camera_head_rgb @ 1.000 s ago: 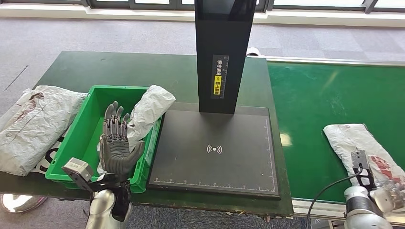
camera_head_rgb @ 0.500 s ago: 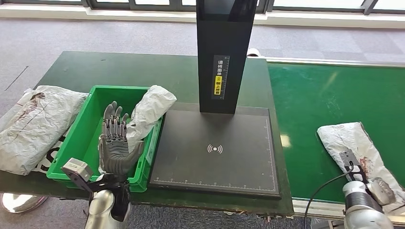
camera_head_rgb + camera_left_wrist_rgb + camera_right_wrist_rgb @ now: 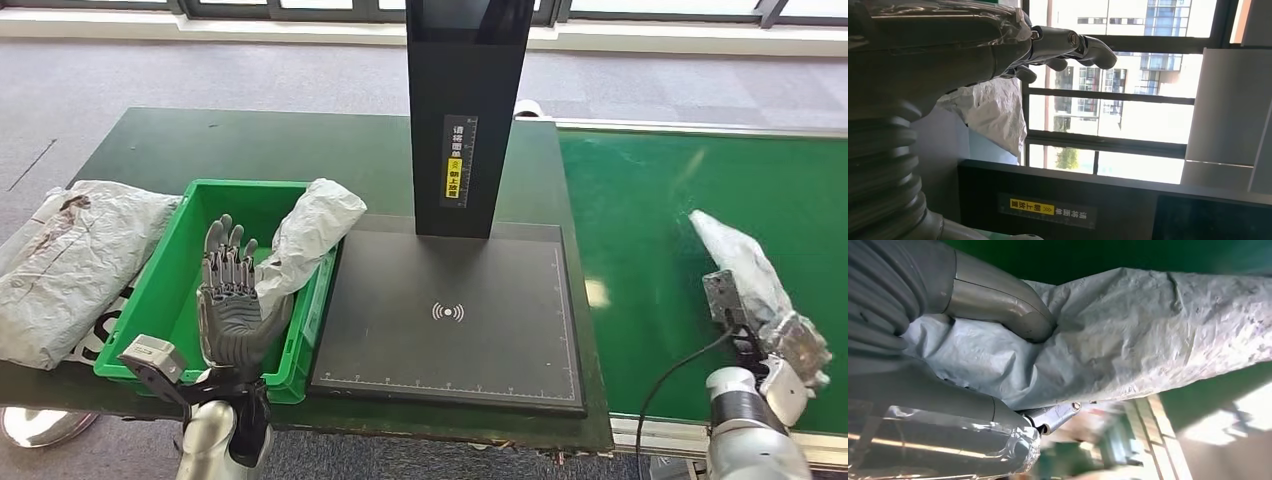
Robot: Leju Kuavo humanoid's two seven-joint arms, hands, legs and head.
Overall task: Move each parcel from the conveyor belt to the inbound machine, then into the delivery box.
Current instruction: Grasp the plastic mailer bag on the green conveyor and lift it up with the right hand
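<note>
Fingers of the right hand [image 3: 795,350] are wrapped around the near end of a grey parcel [image 3: 740,262], lower right of the head frame; in the right wrist view the thumb [image 3: 998,300] presses into the bag [image 3: 1148,330], so it's clamped on. Left hand [image 3: 232,305] is raised over the green box [image 3: 165,290], palm toward the camera, fingers apart, holding nothing.

Step in hand, as I read it: carry the parcel off the belt [image 3: 690,200] to the scanner pad [image 3: 450,312] at frame centre. The parcel looks tilted up and off the belt, far end toward upper left. It's a soft bag, so it will likely sag; keep the grip firm, lift clear of the belt edge, and lay it flat on the pad near the wireless mark. Steer it clear of the black post [image 3: 465,110] above the pad.

A second parcel [image 3: 310,235] leans on the box's right rim, partly inside. A third [image 3: 70,265] lies at frame left on the dark green table [image 3: 250,145], touching the box's left wall.

Grey carpet across the top, window frames along the top edge. Left wrist view shows windows and buildings outside.
</note>
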